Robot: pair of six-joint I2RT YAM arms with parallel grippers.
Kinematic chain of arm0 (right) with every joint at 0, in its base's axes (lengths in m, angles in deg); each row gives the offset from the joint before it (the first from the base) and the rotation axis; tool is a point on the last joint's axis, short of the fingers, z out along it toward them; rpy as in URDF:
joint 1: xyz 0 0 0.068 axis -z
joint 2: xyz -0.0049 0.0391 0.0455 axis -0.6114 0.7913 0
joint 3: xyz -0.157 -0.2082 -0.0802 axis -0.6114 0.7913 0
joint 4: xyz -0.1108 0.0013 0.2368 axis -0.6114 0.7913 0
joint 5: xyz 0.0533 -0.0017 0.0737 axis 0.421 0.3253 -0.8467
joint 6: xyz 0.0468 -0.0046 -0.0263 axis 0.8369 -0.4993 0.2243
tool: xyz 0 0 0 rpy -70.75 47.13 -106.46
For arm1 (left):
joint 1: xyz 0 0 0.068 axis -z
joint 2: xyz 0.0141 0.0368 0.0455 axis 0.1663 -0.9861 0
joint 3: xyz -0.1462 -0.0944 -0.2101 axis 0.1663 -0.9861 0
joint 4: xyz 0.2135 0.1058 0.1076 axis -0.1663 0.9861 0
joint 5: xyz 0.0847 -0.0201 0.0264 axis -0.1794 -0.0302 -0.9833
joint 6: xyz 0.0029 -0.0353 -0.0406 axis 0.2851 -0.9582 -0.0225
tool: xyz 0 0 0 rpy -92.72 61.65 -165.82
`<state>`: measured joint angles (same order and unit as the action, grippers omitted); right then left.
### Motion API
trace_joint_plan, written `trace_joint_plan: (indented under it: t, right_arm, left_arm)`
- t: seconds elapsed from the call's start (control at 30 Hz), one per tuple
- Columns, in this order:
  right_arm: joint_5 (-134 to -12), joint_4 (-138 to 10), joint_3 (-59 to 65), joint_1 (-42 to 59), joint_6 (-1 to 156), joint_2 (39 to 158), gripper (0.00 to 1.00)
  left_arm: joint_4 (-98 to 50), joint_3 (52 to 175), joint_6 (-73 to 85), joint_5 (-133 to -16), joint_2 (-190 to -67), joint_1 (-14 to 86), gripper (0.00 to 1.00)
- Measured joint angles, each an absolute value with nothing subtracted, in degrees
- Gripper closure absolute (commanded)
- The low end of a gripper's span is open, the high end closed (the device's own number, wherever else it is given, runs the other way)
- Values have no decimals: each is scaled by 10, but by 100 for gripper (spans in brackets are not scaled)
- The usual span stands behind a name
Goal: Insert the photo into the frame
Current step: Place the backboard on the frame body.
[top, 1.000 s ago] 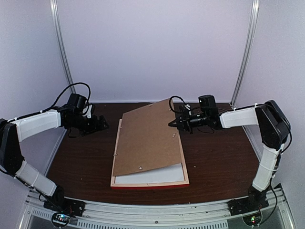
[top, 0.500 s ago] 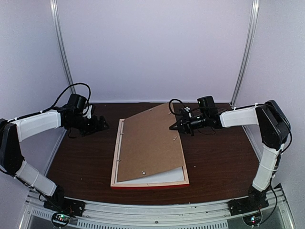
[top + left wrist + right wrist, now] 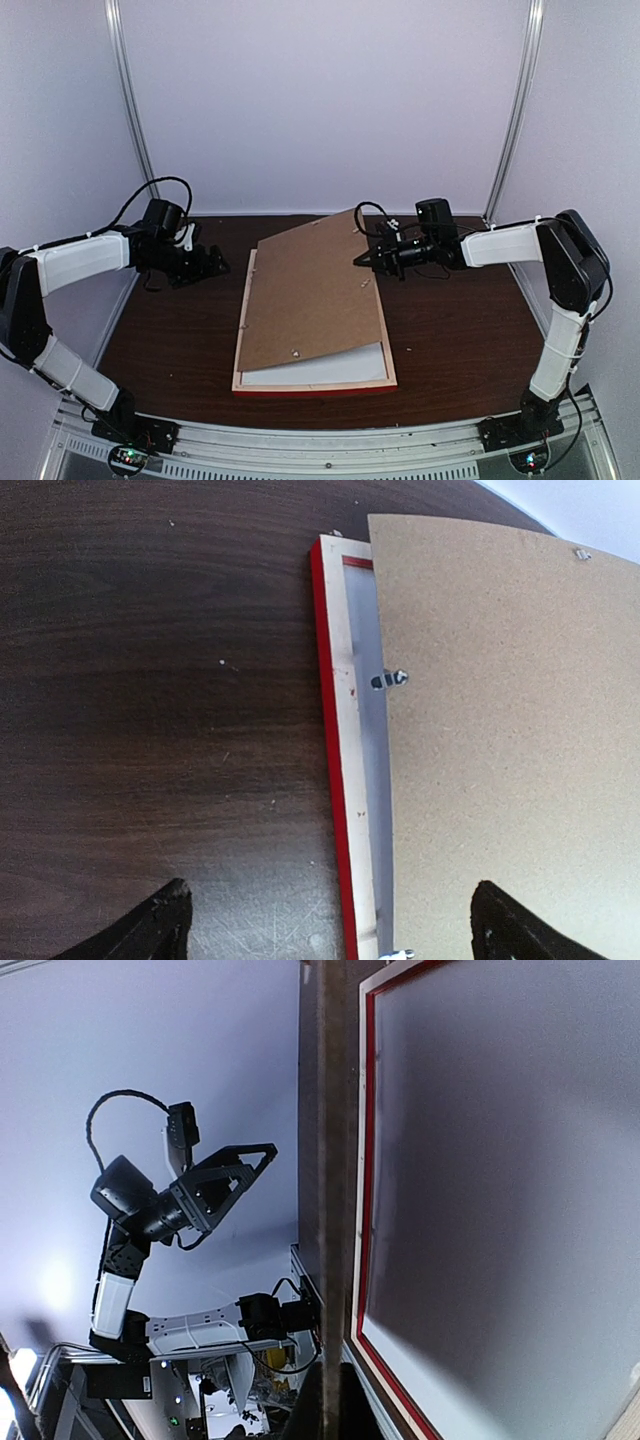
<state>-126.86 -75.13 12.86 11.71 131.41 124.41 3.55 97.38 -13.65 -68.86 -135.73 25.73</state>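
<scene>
The frame (image 3: 315,385) lies face down on the table, pale wood up with red edges; it also shows in the left wrist view (image 3: 340,730). A white sheet (image 3: 330,365) fills its opening. No landscape print shows in any view. The brown backing board (image 3: 310,295) slants over the frame, its far right corner raised. My right gripper (image 3: 368,258) is shut on that corner, and the board runs edge-on (image 3: 335,1210) through its jaws in the right wrist view. My left gripper (image 3: 215,262) is open and empty, hovering left of the frame's far left rail (image 3: 330,910).
A metal turn clip (image 3: 388,679) sticks out from the backing board's left edge. The dark wood table (image 3: 450,320) is ringed by white walls and two upright metal posts (image 3: 130,110). The left arm (image 3: 190,1200) shows beyond the board in the right wrist view.
The raised corner of the backing board dipped about half a second ago and is back up at its earlier height. The left arm has barely moved.
</scene>
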Motion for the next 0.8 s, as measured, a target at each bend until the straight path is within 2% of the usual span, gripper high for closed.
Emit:
trace_joint_plan:
  t: [0.8]
  right_arm:
    - [-1273,-746,136,113,1303,1244,100]
  left_arm:
    - [34,972,-137,-681,-1366,257,2]
